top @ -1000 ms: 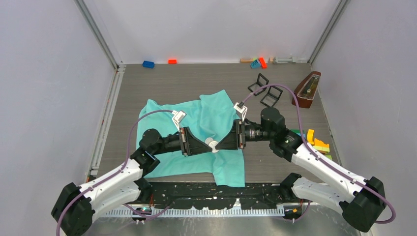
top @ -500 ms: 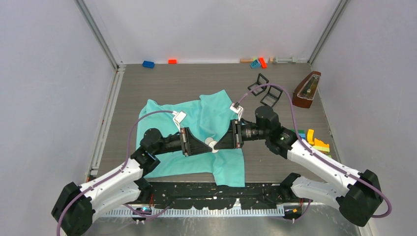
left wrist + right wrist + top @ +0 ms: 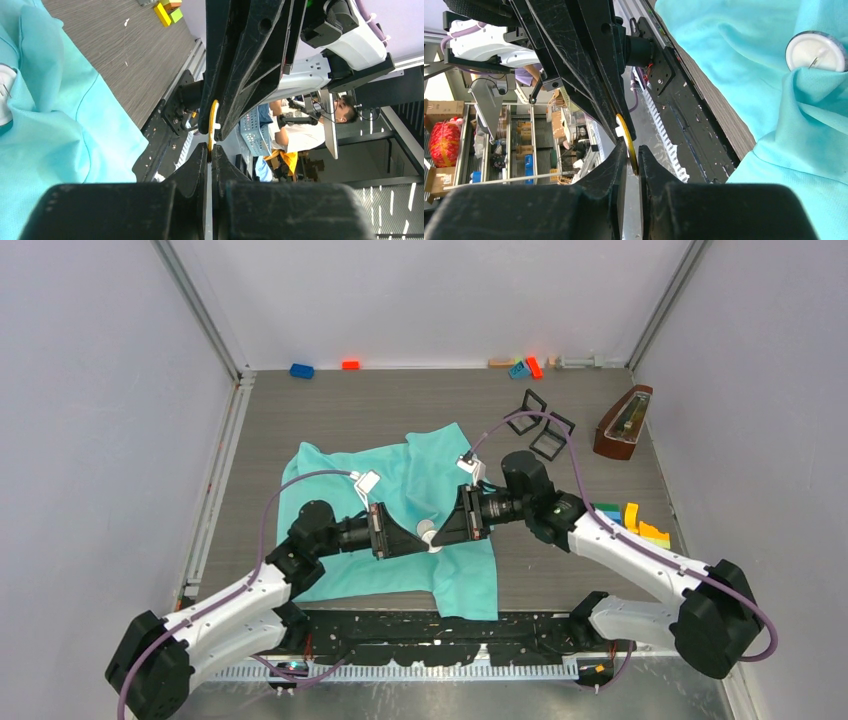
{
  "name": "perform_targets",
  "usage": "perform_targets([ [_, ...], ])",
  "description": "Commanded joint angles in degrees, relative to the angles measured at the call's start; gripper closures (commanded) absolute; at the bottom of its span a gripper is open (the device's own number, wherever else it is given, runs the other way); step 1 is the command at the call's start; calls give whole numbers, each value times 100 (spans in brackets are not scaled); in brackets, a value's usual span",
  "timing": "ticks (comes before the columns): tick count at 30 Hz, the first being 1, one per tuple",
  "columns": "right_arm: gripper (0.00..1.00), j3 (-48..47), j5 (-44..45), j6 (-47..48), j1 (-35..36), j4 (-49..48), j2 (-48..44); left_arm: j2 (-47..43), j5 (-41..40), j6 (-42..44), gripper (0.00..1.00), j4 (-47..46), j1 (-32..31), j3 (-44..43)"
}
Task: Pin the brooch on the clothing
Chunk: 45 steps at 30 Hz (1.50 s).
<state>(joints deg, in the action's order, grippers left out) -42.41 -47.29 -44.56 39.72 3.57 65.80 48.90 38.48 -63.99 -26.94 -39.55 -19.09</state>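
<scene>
The clothing [image 3: 400, 480] is showing plain turquoise-green, with no pattern, on a table [image 3: 330, 420] showing grey-brown wood grain. The brooch [image 3: 816, 51] is showing a white face inside a grey rim. A thin yellow piece [image 3: 624, 131] is gleaming between the black left gripper [image 3: 209, 148] and the black right gripper [image 3: 632, 148]. At 11 o'clock a blue block [image 3: 301, 370] and an orange-red block [image 3: 350, 364] are standing out.

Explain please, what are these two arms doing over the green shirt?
Both arms meet above the turquoise T-shirt. The left gripper pinches a thin yellow disc, possibly the brooch, edge-on between them; the right gripper's fingers are slightly open around its edge. A white round disc with a pin lies on the shirt, partly under a fold. I cannot tell whether anything is pinned yet.
</scene>
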Motion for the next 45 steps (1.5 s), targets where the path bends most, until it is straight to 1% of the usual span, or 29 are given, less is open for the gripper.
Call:
perform_targets([
  [1,79,-63,408,34,32,-154,-51,-245,-115,211,100,-16,-119,-187],
  [2,74,-64,415,30,34,-163,-182,-289,-241,319,100,322,-107,-217],
  [3,71,-72,425,42,31,-144,-336,-310,-394,417,100,631,-106,-252],
  [4,64,-82,437,56,33,-119,-408,-316,-488,484,100,861,-106,-268],
  [5,61,-96,478,97,35,-36,-563,-323,-551,523,100,1005,-106,-270],
  [6,55,-107,507,132,35,32,-636,-315,-594,531,100,1089,-106,-258],
  [8,47,-143,664,270,35,384,-858,-298,-682,543,100,1210,-106,-244],
  [9,44,-157,723,357,35,479,-997,-286,-729,557,100,1291,-106,-244],
  [11,40,-168,967,461,35,759,-1180,-271,-841,652,100,1571,-97,-280],
  [13,40,-172,1359,558,31,1095,-1335,-314,-1033,823,100,1975,-97,-344],
  [14,40,-167,1696,591,33,1326,-1382,-360,-1159,950,100,2265,-97,-382],
  [15,40,-126,1876,631,41,1416,-1488,-423,-1298,1082,100,2540,-97,-417],
  [16,41,-47,2249,645,43,1556,-1542,-528,-1442,1230,100,2809,-97,-429],
  [18,42,147,2786,603,74,1631,-1756,-696,-1736,1369,100,3134,-97,-359],
  [21,46,491,3563,401,201,1379,-1904,-851,-2012,1505,100,3439,-97,-242],
  [23,48,725,3974,235,500,1106,-1931,-835,-2067,1555,100,3508,-97,-176],
  [26,51,965,4576,94,911,802,-1755,-701,-2039,1541,100,3363,-97,-45],
  [28,52,1007,5254,77,1213,586,-1516,-602,-2037,1538,100,3254,-97,-2],
  [30,53,983,5531,120,1448,362,-1192,-517,-2037,1545,100,3189,-97,6],
  [37,56,345,5831,560,1987,22,211,-454,-2046,1506,100,3074,-97,66],
  [42,55,-47,6018,864,2125,63,867,-558,-2047,1427,100,3060,-97,181],
  [45,56,-228,6046,934,2150,88,1057,-616,-2045,1416,100,3074,-97,219],
])
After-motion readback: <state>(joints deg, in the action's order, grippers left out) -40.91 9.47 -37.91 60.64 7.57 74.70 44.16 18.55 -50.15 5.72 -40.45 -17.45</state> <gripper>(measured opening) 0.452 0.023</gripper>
